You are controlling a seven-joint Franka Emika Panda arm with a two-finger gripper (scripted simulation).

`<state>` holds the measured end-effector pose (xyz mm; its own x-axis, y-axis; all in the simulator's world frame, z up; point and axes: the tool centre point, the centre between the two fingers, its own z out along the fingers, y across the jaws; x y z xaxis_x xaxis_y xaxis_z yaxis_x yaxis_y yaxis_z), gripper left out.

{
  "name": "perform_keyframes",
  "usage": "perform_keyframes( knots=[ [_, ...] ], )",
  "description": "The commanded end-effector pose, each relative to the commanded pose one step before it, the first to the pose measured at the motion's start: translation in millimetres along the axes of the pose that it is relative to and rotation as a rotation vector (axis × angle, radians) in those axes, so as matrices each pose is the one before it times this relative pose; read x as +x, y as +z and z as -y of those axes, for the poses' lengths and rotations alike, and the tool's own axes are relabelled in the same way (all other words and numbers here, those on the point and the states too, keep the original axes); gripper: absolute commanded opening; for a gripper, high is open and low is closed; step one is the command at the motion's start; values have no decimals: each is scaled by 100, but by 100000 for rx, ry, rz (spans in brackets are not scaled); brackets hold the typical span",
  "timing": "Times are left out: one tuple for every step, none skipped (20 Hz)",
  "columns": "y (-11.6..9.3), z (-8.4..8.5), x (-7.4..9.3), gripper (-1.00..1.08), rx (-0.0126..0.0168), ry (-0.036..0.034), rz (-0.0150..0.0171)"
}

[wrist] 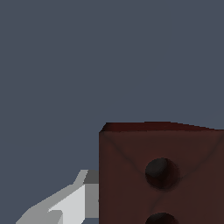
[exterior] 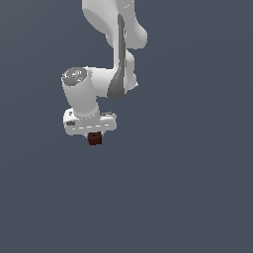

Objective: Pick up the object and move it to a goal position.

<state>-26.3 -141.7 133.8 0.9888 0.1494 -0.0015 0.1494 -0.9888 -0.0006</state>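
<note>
The object [exterior: 95, 140] is a small dark reddish-brown block sitting directly under the white hand of my gripper [exterior: 94, 135], far narrower than the hand. Nothing but flat grey background surrounds the block in the exterior view, and no surface shows beneath it. The wrist view is close up: the object [wrist: 131, 175] fills one corner, showing two dark round dots on its face. One pale grey finger [wrist: 70, 205] presses against its side. The other finger is hidden behind the block. The gripper is shut on the object.
The white arm [exterior: 116, 74] reaches in from the upper part of the exterior view. Everything else is a uniform dark grey-blue field with no other objects, edges or goal marker visible.
</note>
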Motion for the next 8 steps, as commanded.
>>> perform_keyframes(
  knots=[
    [-972, -548, -786, -100, -26, -85, -150],
    [-266, -173, -235, -100, 0, 0, 0],
    [-227, -149, -200, -100, 0, 0, 0],
    [-188, -123, -164, -100, 0, 0, 0],
    [-147, -96, -127, -100, 0, 0, 0],
    [-106, -69, -91, -100, 0, 0, 0],
    [-64, -42, -55, -100, 0, 0, 0],
    [-21, -14, -18, -100, 0, 0, 0]
  ],
)
